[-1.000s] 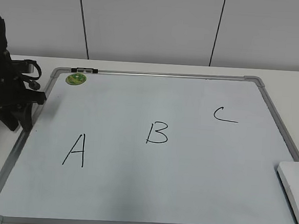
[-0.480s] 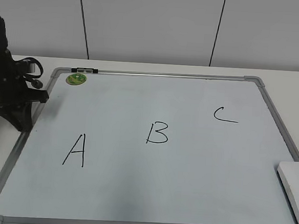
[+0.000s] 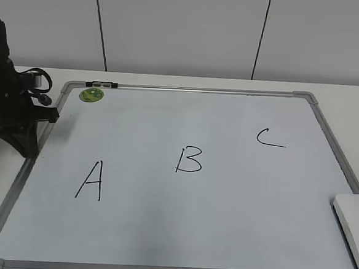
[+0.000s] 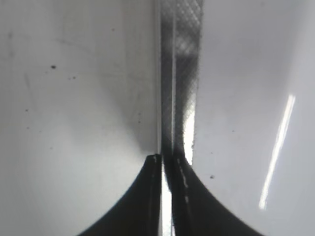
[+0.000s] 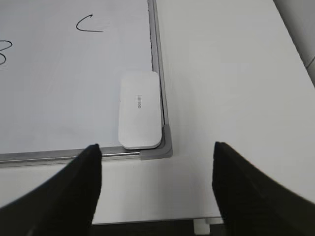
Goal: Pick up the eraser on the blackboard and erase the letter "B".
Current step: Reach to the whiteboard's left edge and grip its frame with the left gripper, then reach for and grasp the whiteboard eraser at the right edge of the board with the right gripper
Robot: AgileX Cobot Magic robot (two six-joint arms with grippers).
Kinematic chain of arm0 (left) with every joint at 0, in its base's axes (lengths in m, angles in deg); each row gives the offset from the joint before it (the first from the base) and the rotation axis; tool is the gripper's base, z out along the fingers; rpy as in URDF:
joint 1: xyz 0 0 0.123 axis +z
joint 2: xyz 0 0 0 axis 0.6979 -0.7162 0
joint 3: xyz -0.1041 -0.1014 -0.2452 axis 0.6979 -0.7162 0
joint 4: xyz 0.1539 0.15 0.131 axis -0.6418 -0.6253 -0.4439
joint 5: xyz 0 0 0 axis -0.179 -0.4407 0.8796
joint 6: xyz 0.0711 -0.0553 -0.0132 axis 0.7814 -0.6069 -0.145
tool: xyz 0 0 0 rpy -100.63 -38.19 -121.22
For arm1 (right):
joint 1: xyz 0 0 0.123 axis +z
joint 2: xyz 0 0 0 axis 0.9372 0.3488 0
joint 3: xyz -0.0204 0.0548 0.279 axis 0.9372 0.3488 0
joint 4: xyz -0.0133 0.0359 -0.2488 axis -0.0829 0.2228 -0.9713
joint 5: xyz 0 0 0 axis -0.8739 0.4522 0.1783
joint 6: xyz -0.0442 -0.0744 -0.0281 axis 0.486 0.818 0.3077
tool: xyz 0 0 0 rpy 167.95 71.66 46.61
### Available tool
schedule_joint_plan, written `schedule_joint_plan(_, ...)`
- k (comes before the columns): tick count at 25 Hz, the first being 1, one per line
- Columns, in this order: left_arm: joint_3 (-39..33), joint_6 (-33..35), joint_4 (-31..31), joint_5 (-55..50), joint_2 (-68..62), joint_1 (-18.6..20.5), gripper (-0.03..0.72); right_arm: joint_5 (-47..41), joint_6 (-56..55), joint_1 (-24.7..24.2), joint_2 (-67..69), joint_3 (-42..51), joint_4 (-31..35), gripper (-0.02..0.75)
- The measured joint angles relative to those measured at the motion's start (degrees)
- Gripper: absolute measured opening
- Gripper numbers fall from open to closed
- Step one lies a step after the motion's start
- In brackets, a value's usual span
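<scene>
The blackboard is a white board with a grey frame lying flat on the table. The letter "B" is near its middle, between an "A" and a "C". The eraser lies at the board's near right corner; it also shows in the right wrist view. My right gripper is open and empty, hovering just short of the eraser, over the table. My left gripper is shut and empty, low over the board's left frame edge.
A round green magnet sits at the board's far left corner, beside a black clip on the frame. The left arm stands at the board's left edge. The table's front edge is below the right gripper.
The left arm has stayed almost still at the board's left edge. The eraser and letters have not moved.
</scene>
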Motion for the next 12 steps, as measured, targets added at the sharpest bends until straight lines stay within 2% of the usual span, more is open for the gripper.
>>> schedule_joint_plan(3,0.0,0.0,0.0,-0.03,0.0,0.0,0.024,1.92,0.0,0.11,6.57,-3.21,-1.29,0.521)
schedule_joint_plan(8,0.0,0.0,0.03,-0.13,0.0,0.0,0.026,6.42,-0.32,0.11,14.2,-7.03,-8.23,0.521)
schedule_joint_plan(12,0.0,-0.1,-0.38,-0.13,0.0,0.0,0.027,9.68,-0.53,0.11,19.45,-8.13,-8.77,0.521)
